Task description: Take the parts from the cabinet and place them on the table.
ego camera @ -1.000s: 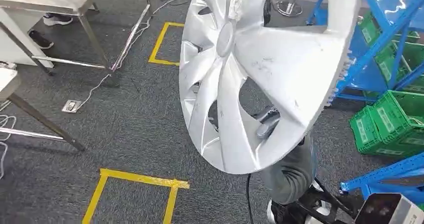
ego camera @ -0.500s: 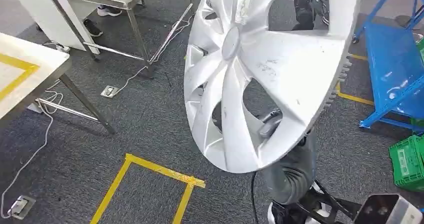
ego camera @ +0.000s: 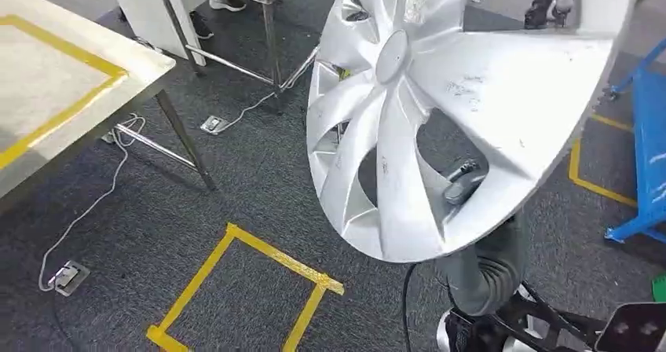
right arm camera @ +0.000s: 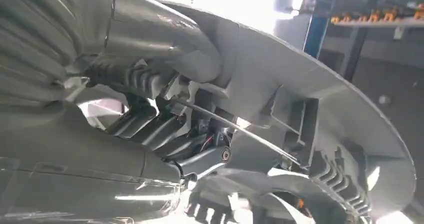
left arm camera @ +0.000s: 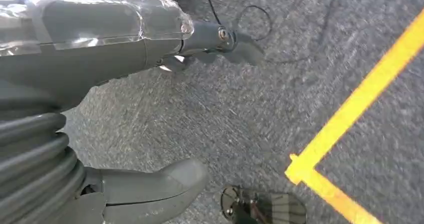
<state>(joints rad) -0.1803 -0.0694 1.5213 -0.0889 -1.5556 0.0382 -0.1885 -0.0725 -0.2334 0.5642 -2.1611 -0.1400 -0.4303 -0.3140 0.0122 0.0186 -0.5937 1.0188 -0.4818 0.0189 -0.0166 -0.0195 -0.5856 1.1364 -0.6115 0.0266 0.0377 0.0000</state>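
The right hand (right arm camera: pixel 165 114) held the big silver wheel cover (ego camera: pixel 448 108) by its rim, up in the air near the robot's body. The left hand (left arm camera: pixel 165 184) hung down over the grey carpet (ego camera: pixel 236 195), holding nothing, fingers apart. This looked like the carrying step. Farther off to the left stood the table (ego camera: pixel 47 77). Next, the cover likely needed to go over its near corner and be set down flat.

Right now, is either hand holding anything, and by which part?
Yes. The right hand holds the silver wheel cover from behind, near its lower rim, with fingers coming through a gap between spokes. The left hand holds nothing.
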